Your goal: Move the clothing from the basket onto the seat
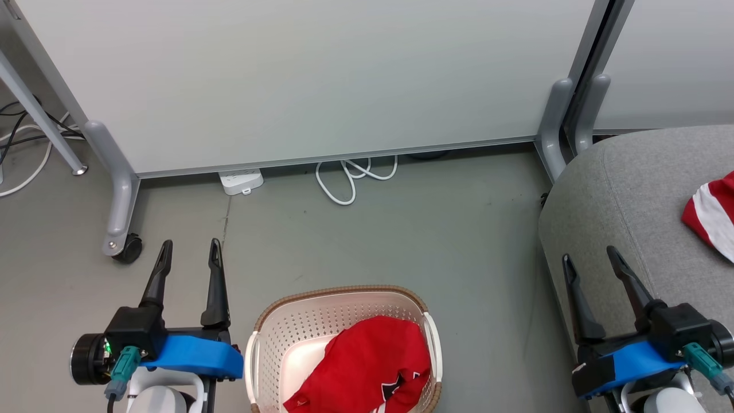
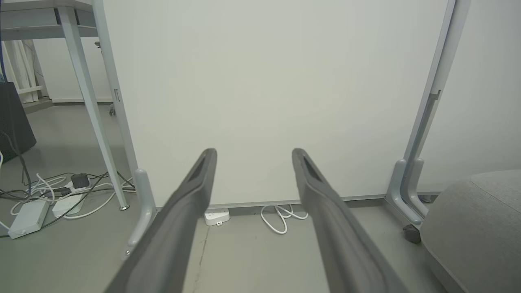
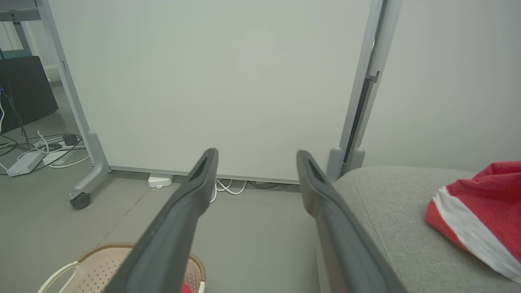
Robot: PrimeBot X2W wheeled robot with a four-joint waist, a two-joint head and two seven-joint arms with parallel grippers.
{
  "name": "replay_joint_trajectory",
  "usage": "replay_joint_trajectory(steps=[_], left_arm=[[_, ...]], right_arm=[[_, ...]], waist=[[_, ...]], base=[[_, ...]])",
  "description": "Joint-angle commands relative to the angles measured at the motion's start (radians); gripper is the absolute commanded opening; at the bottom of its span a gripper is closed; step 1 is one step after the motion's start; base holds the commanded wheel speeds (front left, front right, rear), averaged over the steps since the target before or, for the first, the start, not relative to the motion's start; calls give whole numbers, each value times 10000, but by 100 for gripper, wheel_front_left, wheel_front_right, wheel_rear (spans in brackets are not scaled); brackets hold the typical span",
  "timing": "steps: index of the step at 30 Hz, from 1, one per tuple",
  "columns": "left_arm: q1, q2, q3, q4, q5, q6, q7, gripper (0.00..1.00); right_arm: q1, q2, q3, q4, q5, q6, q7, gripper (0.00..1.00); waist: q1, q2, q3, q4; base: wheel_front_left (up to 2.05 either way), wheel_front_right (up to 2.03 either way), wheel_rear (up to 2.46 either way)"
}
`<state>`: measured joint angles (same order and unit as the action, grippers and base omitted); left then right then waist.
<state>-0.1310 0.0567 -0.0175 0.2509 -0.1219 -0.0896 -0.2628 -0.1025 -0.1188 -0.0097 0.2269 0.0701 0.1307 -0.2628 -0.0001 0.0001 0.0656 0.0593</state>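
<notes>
The left tool (image 1: pixel 190 244) is hanging beside the left of the basket (image 1: pixel 344 291) with its fingers standing well apart and gripping nothing. The right tool (image 1: pixel 589 254) is hovering over the near edge of the seat (image 1: pixel 619 189), equally spread and empty. Between them the basket is sitting on the floor (image 1: pixel 401 229) and holding the clothing (image 1: pixel 367 361), a crumpled red piece lying against its right wall. A black-and-white mark (image 1: pixel 395 390) is showing on that fabric, but it is running off the bottom of the head view and cannot be read. A red-and-white striped garment (image 1: pixel 711 209) is already lying on the seat at the right. The work therefore seems to be sitting between carries. The next move is calling for one tool to drop into the basket, pinch a fold of the red cloth, lift it clear of the rim and swing it right onto the seat. Further off, a white power strip (image 1: pixel 241 182) and a looped cable (image 1: pixel 350 178) are lying at the foot of a pale partition (image 1: pixel 321 80); no brand is legible there.
</notes>
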Motion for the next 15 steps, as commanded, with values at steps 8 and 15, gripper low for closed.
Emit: replay_joint_trajectory(steps=[8, 15], left_arm=[[107, -53, 147, 126, 160, -137, -30, 100], [-221, -65, -92, 320, 279, -232, -30, 100]], right_arm=[[146, 43, -12, 79, 57, 1, -32, 100], [-41, 16, 1, 44, 63, 1, -32, 100]], waist=[[1, -1, -12, -2], [1, -1, 129, -17]], base=[[0, 0, 0], [0, 0, 0]])
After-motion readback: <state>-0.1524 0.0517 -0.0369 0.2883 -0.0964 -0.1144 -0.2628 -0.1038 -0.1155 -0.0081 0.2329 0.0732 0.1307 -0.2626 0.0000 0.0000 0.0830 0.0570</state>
